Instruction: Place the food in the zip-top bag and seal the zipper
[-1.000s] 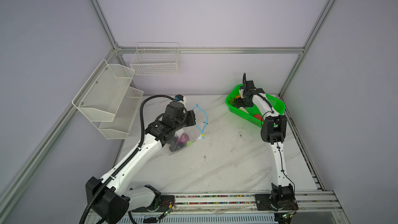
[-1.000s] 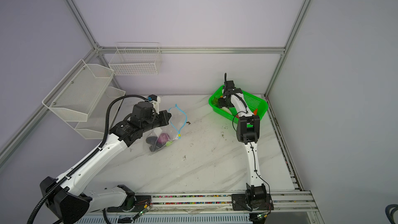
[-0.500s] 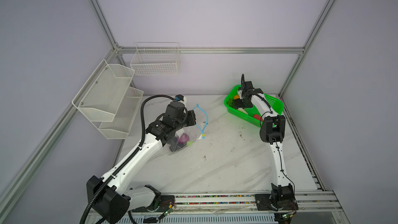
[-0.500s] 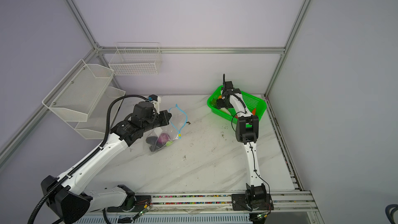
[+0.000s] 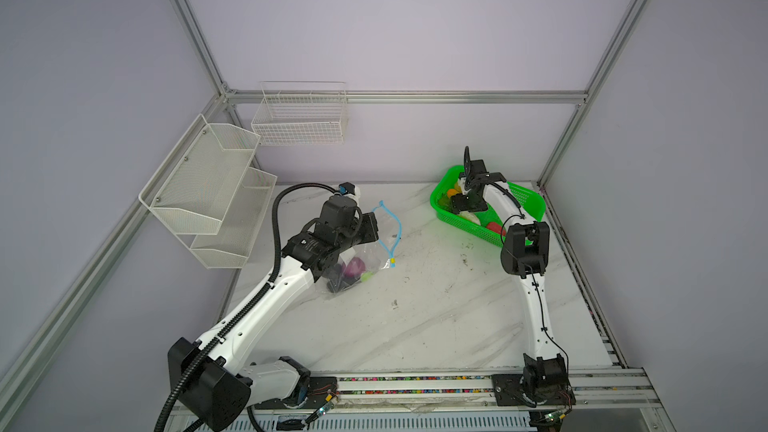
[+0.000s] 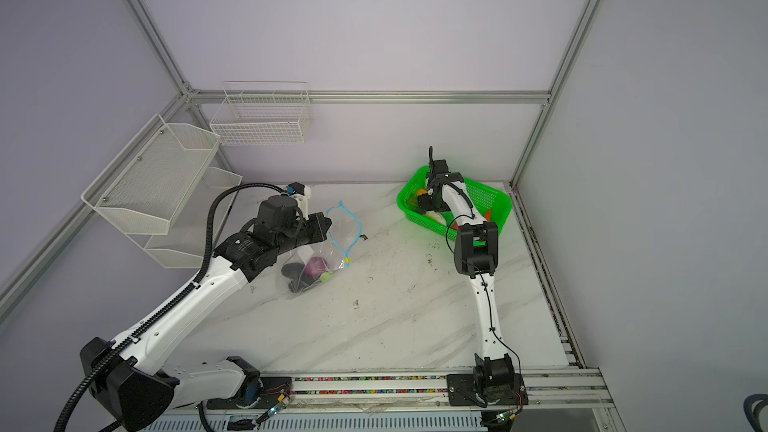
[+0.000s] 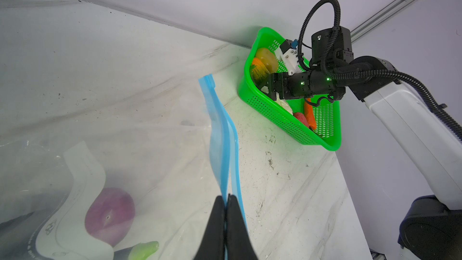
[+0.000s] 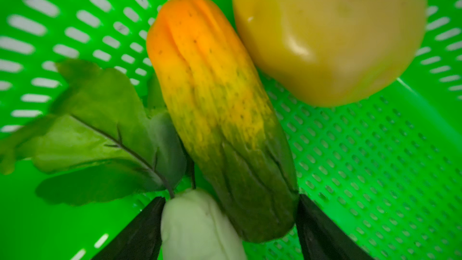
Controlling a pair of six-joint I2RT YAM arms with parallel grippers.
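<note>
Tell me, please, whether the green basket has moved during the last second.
Yes, slightly: the green basket has slid left in both top views, away from the back right corner post.

Bare tabletop (image 5: 436,317) lies open between zip-top bag (image 5: 374,251) and basket (image 5: 465,226).

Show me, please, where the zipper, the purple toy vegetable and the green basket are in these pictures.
zipper (image 7: 220,133): left wrist view, middle of the blue strip.
purple toy vegetable (image 7: 108,215): left wrist view, its rounded middle.
green basket (image 7: 270,113): left wrist view, its perforated side wall.
</note>
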